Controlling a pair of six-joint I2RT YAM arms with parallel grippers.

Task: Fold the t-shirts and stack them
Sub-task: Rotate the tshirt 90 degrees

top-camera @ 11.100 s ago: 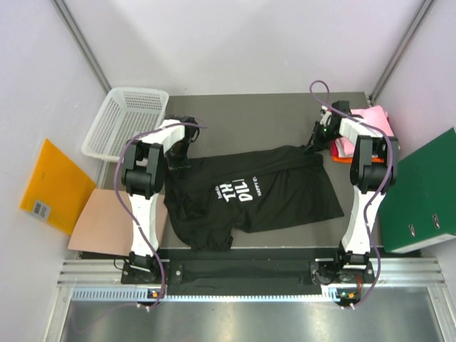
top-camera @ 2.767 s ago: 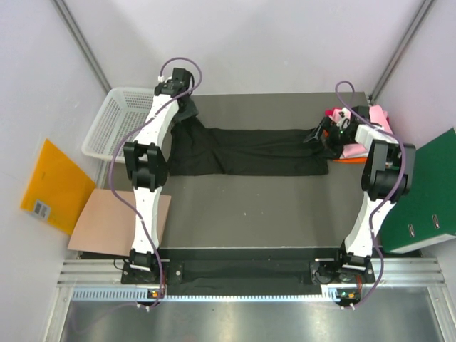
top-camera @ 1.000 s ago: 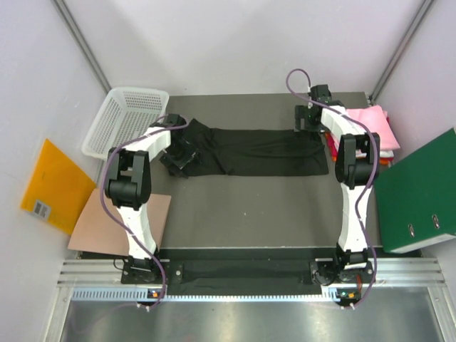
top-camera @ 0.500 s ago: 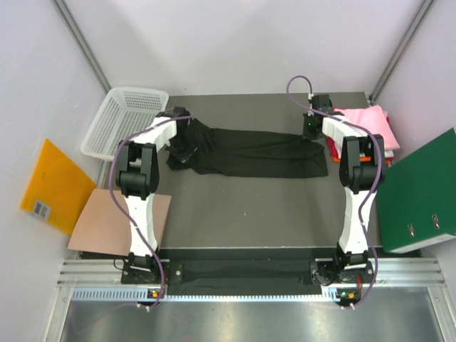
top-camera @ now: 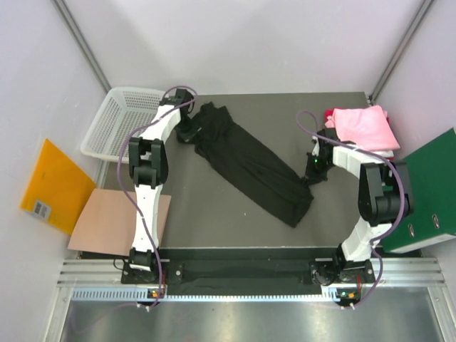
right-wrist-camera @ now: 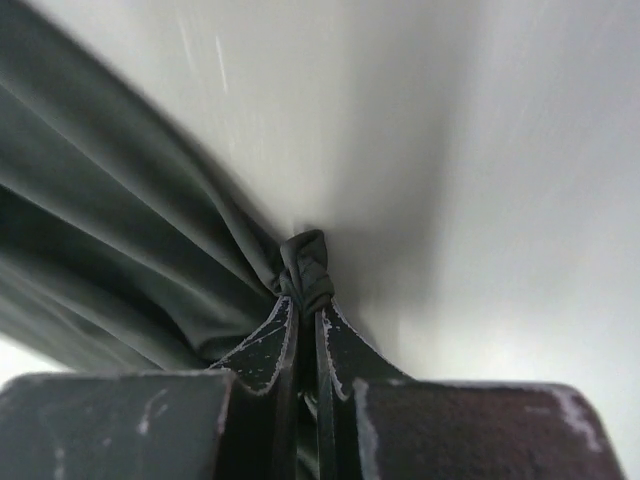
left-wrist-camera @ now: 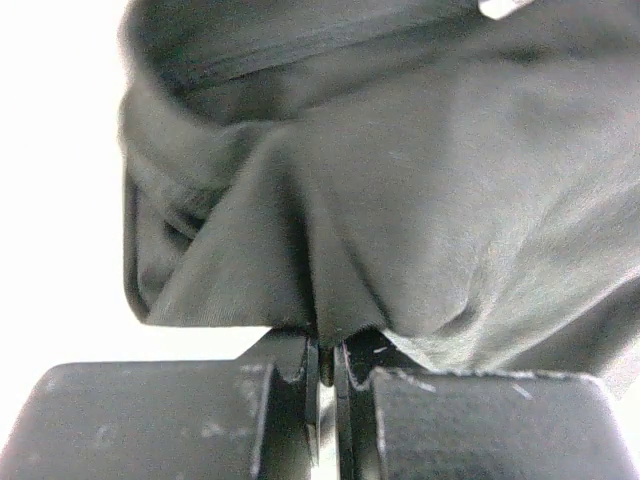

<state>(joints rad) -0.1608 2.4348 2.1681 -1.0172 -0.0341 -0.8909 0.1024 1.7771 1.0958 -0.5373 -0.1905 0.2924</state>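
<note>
The black t-shirt point(top-camera: 249, 164) is folded into a long strip that lies slantwise on the dark table, from the far left to the near right; its lettering is hidden. My left gripper point(top-camera: 187, 130) is shut on the strip's far-left end point(left-wrist-camera: 330, 300). My right gripper point(top-camera: 311, 171) is shut on a bunched corner of the cloth point(right-wrist-camera: 305, 265) at the strip's right side. A stack of folded t-shirts, with a pink t-shirt point(top-camera: 363, 127) on top and an orange one just showing beneath, sits at the far right of the table.
A white mesh basket point(top-camera: 122, 121) stands off the table's far left corner. A green folder point(top-camera: 420, 192) lies to the right of the table. An orange envelope point(top-camera: 53, 187) and a piece of brown card point(top-camera: 107, 222) lie on the left.
The strip lay straight across the far part of the table; now it slants. My right gripper has pulled its end nearer, and my left gripper has moved farther back.
</note>
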